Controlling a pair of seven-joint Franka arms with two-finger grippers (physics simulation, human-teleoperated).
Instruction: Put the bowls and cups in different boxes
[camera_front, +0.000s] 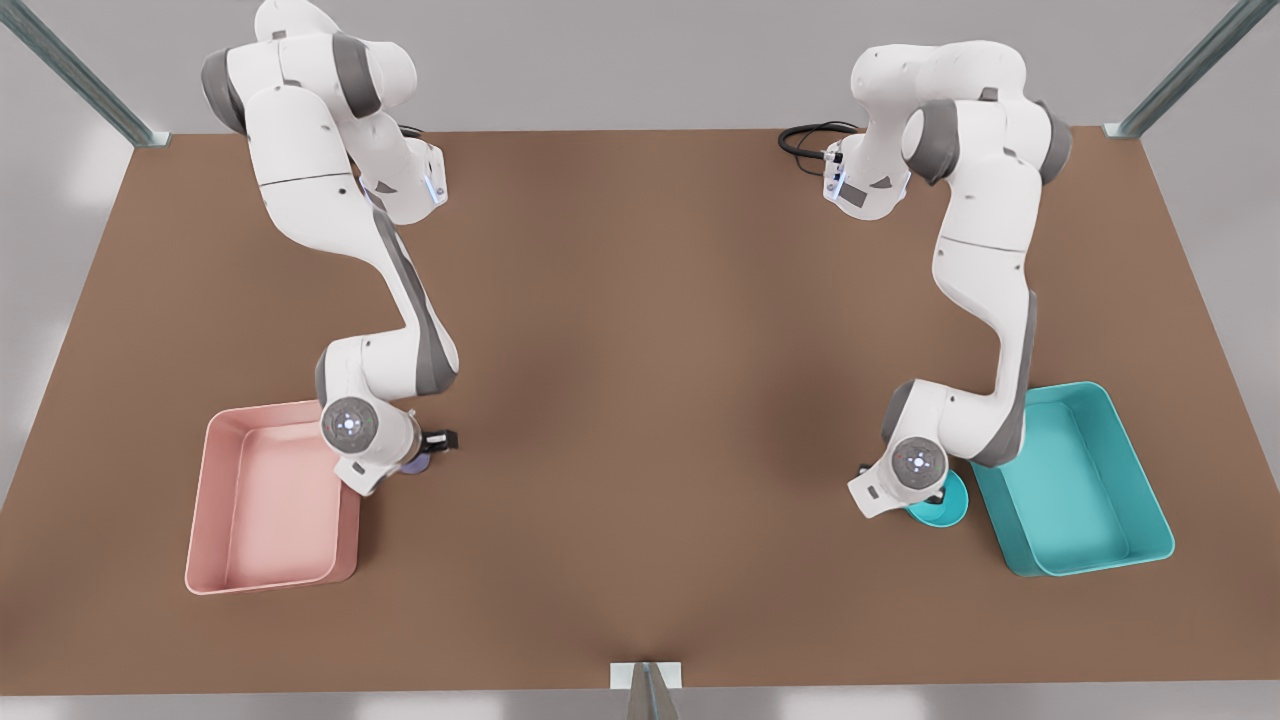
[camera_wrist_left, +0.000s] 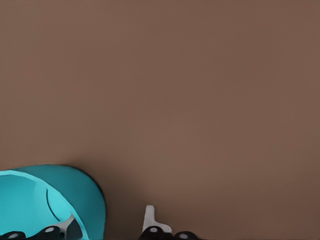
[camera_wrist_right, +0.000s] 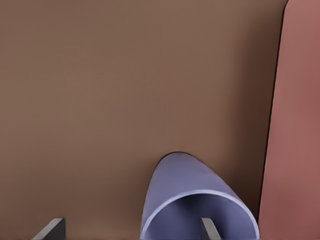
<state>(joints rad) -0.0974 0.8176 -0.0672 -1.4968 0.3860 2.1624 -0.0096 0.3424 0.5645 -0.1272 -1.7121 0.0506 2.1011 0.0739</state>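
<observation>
Lavender cup (camera_wrist_right: 197, 205) sits mostly hidden under my right wrist in the front view, on the tabletop (camera_front: 640, 400) just beside the pink box (camera_front: 225, 500). My right gripper (camera_wrist_right: 132, 230) straddles its wall, fingers apart, one inside the mouth, one outside. The teal bowl (camera_wrist_left: 45, 205) is half covered by my left arm, close to the teal box (camera_front: 1130, 480). My left gripper (camera_wrist_left: 107, 227) brackets its rim, fingers apart; whether they grip it I cannot tell.
</observation>
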